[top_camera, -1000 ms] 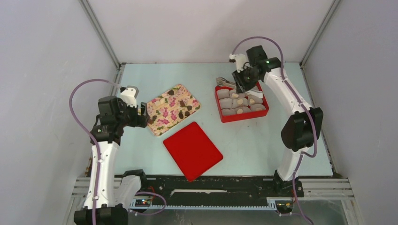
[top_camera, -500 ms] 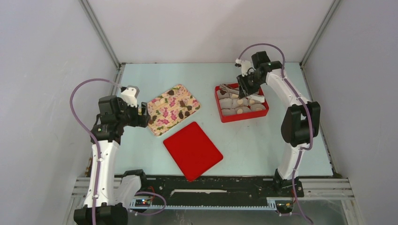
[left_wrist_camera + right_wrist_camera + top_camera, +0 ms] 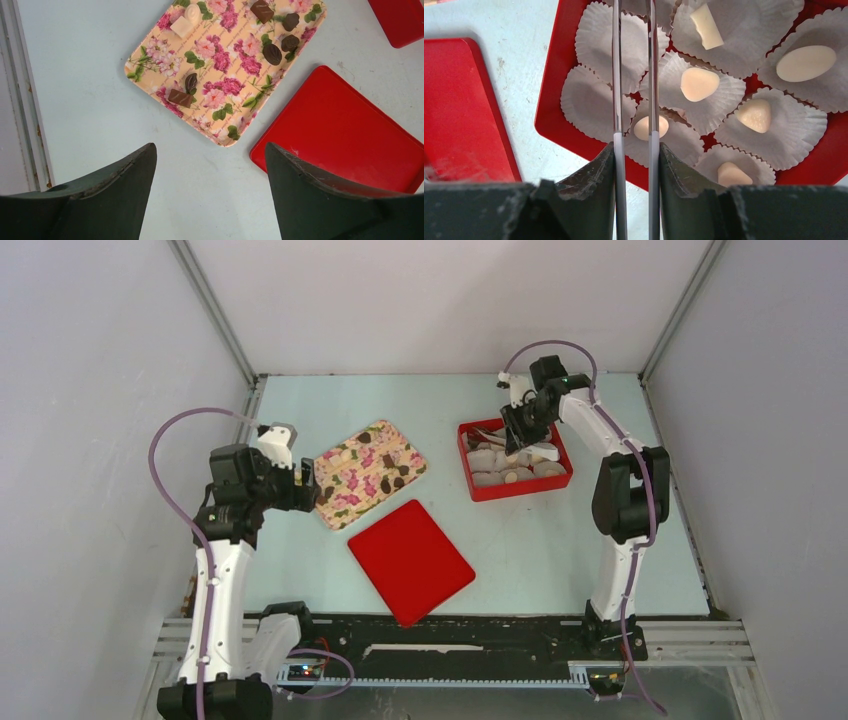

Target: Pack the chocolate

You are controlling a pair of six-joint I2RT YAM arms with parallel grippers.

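Grey walls [image 3: 100, 390] are enclosing a pale blue-green bench [image 3: 420, 400]. On the left, the left hand [image 3: 209, 150] is hovering with its fingers spread wide, gripping nothing, above the near edge of a flowered tray [image 3: 230, 65]. Loose chocolate [image 3: 272, 53], mostly dark with a couple of cream pieces, is lying on that tray. A red lid [image 3: 410, 560] is lying near the middle. Further right, a red box [image 3: 520, 486] is holding white paper cups [image 3: 599, 45], several already carrying pale pieces. The right hand [image 3: 635, 150] is pinching slim tweezers [image 3: 616, 75] over it; whether their tips are carrying anything is out of view. Each piece is probably light, rigid, smooth and easily scuffed, so a gentle pinch across its narrow sides is looking wisest.
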